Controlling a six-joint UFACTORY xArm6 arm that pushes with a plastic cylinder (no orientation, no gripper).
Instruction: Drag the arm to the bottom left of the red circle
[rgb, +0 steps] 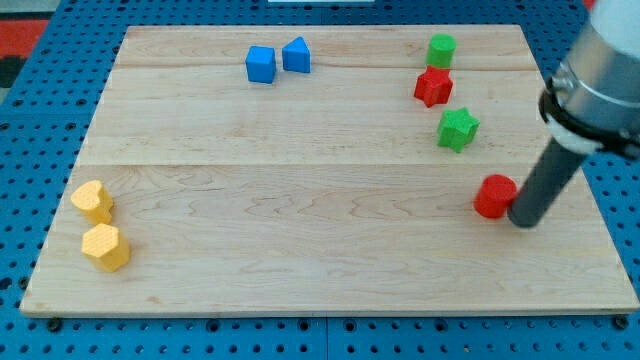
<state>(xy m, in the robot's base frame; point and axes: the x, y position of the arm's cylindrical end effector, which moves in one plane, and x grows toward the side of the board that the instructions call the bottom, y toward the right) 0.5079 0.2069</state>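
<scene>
Our rod ends in my tip (524, 222), which carries no claw to spread or pinch. It sits just beside the red circle (494, 196), at its four o'clock. The circle lies on the wooden board (320, 250), at five o'clock from the green star (458, 129).

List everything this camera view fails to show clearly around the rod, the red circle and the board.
- Right edge of the red circle block: covered by the dark rod; contact with my tip cannot be judged.
- Upper arm: cut off by the view's top-right edge.
- Wooden board right edge: partly hidden behind the arm.
- Yellow blocks: exact shapes are hard to tell.
</scene>
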